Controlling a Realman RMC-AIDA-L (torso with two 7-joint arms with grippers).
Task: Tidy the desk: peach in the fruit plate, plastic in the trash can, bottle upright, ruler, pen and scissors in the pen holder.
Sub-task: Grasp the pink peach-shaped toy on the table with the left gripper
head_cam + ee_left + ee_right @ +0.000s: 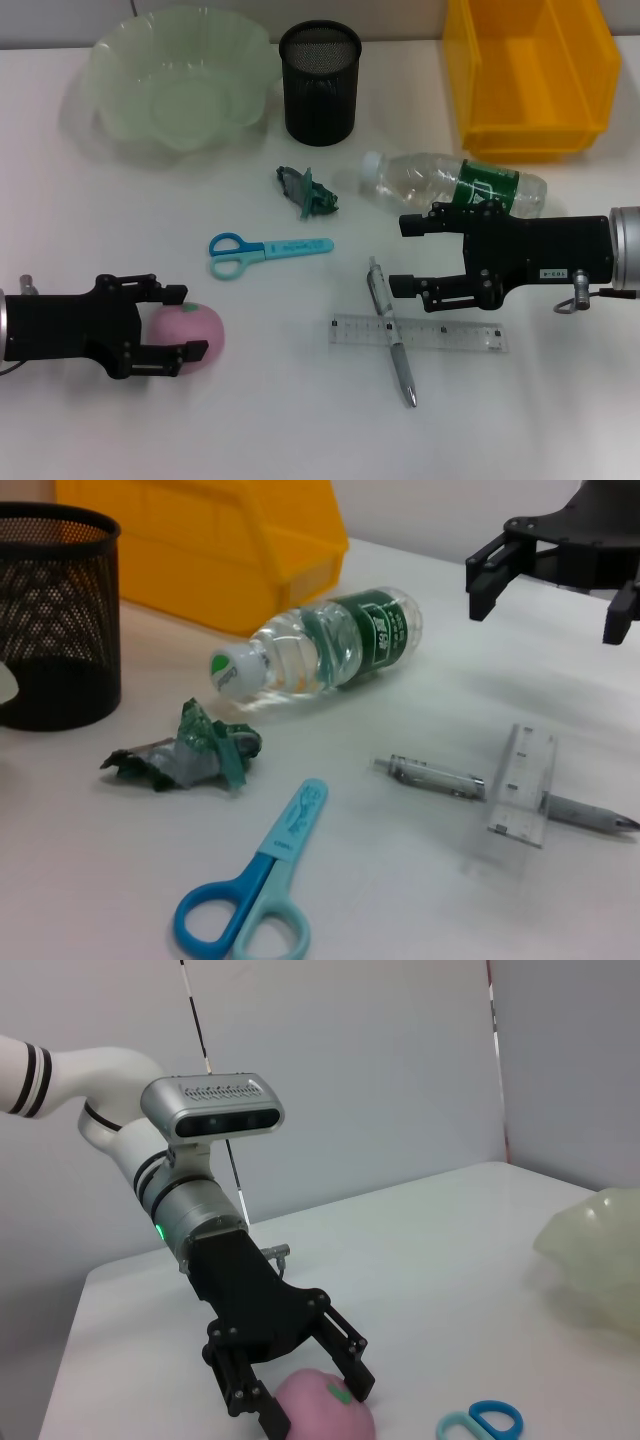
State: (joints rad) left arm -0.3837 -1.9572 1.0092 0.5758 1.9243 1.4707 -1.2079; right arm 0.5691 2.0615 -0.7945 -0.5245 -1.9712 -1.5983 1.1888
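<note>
The pink peach (203, 332) lies at the front left, with my open left gripper (183, 322) straddling it, one finger on each side. In the right wrist view the left gripper (312, 1402) shows the same around the peach (325, 1418). My right gripper (402, 256) hovers open and empty between the lying bottle (450, 185) and the pen (396, 340), which crosses the clear ruler (455, 336). Blue scissors (265, 252) and crumpled green plastic (308, 192) lie mid-table. At the back stand the pale green fruit plate (110, 60), the black mesh pen holder (320, 90) and the yellow trash can (530, 120).
The left wrist view shows the bottle (320, 645), plastic (190, 750), scissors (265, 880), pen (435, 777) and ruler (525, 785) spread over the white table, with the right gripper (550, 605) above them. The table's front edge is out of view; the arms reach in from the left and right sides.
</note>
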